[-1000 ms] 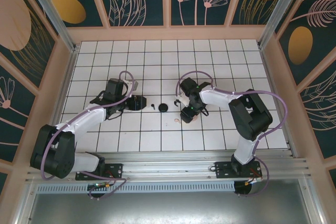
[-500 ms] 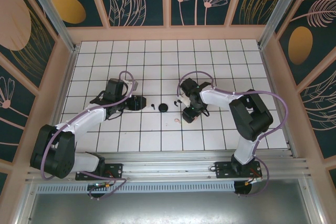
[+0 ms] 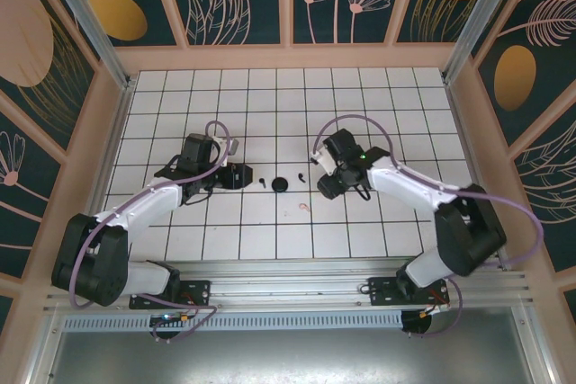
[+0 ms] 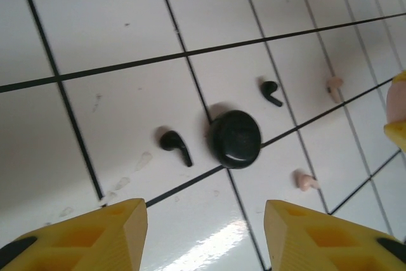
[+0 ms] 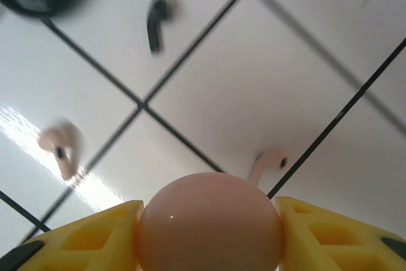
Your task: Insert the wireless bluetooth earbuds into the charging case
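Right fingers (image 5: 82, 233) are clamped on a smooth pale pink rounded case (image 5: 209, 226); left fingers (image 4: 95, 233) are spread and empty, facing a glossy black round case (image 4: 235, 138). Tiny earbuds (image 4: 176, 146) lie flat on the white tiled surface (image 4: 95, 30) — the nearest pale pink earbud (image 5: 269, 163) sits just past the pink case, stem running back toward the fingers. Probably light and slick, so pinch the bulb.

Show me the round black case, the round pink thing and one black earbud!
round black case (image 4: 235, 138), left wrist view, middle of its top.
round pink thing (image 5: 209, 220), right wrist view, its rounded front.
black earbud (image 4: 170, 139), left wrist view, its head.
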`<state>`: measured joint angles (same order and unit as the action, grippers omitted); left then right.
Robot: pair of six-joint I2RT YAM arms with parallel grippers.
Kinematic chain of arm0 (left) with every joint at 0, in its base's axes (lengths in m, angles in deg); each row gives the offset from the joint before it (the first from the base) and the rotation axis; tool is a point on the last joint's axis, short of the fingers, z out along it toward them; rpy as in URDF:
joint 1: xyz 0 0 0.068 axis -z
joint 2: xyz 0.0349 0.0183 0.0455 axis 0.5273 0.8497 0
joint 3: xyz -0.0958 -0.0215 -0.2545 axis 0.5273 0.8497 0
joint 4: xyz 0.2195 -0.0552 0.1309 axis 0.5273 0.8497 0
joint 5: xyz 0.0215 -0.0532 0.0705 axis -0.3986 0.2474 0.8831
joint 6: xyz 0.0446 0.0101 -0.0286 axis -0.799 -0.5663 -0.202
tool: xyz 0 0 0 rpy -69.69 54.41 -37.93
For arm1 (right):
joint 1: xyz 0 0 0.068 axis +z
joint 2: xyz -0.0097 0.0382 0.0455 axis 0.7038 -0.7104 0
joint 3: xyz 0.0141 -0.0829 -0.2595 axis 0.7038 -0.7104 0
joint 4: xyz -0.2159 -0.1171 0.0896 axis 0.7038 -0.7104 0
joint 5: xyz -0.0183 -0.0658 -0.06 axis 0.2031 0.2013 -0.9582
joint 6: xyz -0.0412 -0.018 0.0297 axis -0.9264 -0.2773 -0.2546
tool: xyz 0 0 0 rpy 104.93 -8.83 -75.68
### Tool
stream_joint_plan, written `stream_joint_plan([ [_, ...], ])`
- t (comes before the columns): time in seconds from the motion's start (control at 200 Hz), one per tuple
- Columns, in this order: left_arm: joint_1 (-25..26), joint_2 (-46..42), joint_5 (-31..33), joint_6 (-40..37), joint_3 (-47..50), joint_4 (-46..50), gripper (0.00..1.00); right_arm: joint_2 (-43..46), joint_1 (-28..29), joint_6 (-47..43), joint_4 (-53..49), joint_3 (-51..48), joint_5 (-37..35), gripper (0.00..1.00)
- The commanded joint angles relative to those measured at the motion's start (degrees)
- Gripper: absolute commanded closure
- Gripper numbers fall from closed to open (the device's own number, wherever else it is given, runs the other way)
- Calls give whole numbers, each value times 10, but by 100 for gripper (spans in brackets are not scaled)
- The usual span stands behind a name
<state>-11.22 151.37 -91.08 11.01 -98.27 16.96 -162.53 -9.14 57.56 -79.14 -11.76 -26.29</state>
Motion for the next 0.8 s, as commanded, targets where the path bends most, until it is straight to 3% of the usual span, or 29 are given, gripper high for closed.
stream_joint_plan([
  [0.0,10,-21,-62,34,-27,-34,49,60,-2,-13,144,-47,43,52],
  [0.28,44,-23,-125,41,-79,-71,50,143,-1,-105,437,-179,187,59],
  [0.796,92,26,-153,46,-131,-110,49,91,31,-113,541,-157,203,58],
])
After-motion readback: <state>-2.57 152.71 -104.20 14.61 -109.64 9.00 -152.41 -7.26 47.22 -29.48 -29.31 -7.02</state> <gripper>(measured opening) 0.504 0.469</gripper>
